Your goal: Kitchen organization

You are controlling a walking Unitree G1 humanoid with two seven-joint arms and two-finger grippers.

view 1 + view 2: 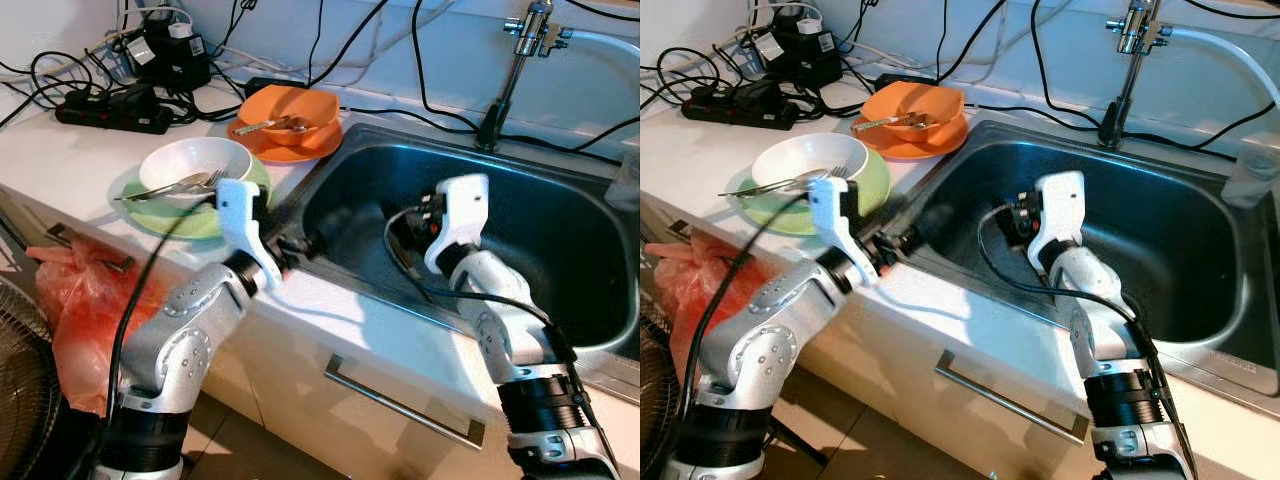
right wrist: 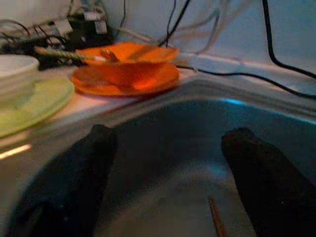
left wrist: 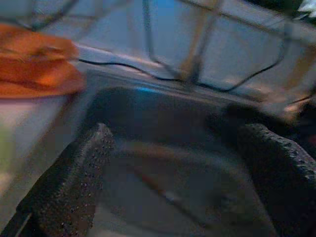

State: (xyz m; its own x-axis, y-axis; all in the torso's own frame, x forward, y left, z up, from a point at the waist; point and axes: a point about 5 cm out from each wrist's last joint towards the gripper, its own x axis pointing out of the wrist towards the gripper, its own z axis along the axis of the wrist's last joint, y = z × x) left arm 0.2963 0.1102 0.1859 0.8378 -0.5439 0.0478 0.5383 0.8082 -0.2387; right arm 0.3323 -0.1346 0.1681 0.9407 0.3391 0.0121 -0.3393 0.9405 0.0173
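A steel sink (image 1: 560,230) is set in the white counter. My left gripper (image 1: 300,243) hovers at the sink's left rim, open, with nothing between its fingers (image 3: 74,182). My right gripper (image 1: 400,238) is above the basin, also open and holding nothing, pointing towards the left wall. A thin stick-like utensil (image 2: 216,222) lies on the sink floor. Left of the sink stands a white bowl (image 1: 190,160) with a fork (image 1: 170,187) on a green plate (image 1: 180,222). Behind it an orange bowl (image 1: 300,105) with a utensil rests on an orange plate (image 1: 290,150).
A faucet (image 1: 510,80) rises behind the sink. A power strip (image 1: 110,110) and tangled black cables lie along the back of the counter. A red plastic bag (image 1: 85,310) hangs below the counter at left. A drawer handle (image 1: 400,400) runs beneath the sink.
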